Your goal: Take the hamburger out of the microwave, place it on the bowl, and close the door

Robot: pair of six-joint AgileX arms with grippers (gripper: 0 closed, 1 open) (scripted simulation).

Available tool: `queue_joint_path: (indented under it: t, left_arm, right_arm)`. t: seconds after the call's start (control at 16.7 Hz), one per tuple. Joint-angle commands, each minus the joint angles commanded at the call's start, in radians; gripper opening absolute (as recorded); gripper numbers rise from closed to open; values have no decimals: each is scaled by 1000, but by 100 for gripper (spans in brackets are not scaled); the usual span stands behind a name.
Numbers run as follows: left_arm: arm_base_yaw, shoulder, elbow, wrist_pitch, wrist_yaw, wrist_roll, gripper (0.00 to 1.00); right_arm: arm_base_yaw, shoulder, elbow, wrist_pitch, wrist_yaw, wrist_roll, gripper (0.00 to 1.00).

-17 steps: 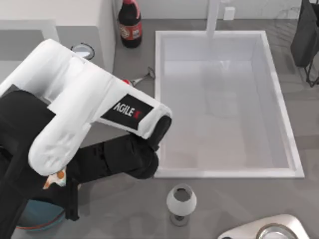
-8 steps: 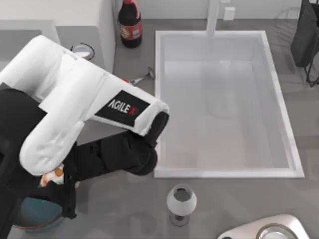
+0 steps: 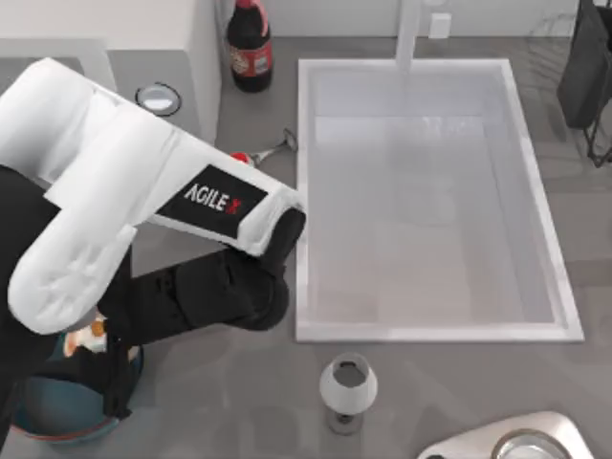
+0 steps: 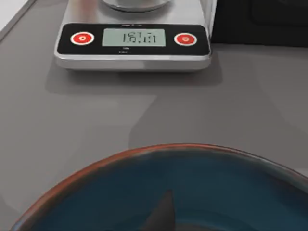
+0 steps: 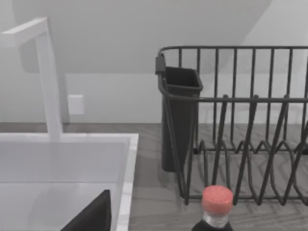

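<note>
The left arm's gripper (image 3: 91, 349), its finger state impossible to tell, hangs over the wide blue, reddish-rimmed bowl (image 3: 57, 406), with the cream-and-orange hamburger (image 3: 86, 335) at it. A silver kitchen scale (image 4: 132, 43) stands beyond the bowl's rim, grey counter between them; a grey-white goblet (image 3: 347, 387) is well apart.

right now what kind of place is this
Most likely a kitchen counter. A white sink with a faucet is set into the grey worktop, a black dish rack stands beside it, and a digital kitchen scale sits near the blue bowl.
</note>
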Motion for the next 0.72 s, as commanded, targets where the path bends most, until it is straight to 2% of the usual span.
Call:
queue_joint_path:
  t: [0.72]
  left_arm:
    - [30,71,-108,67,-24,26,0]
  right_arm:
    - [0,0,0,0,0,0,100]
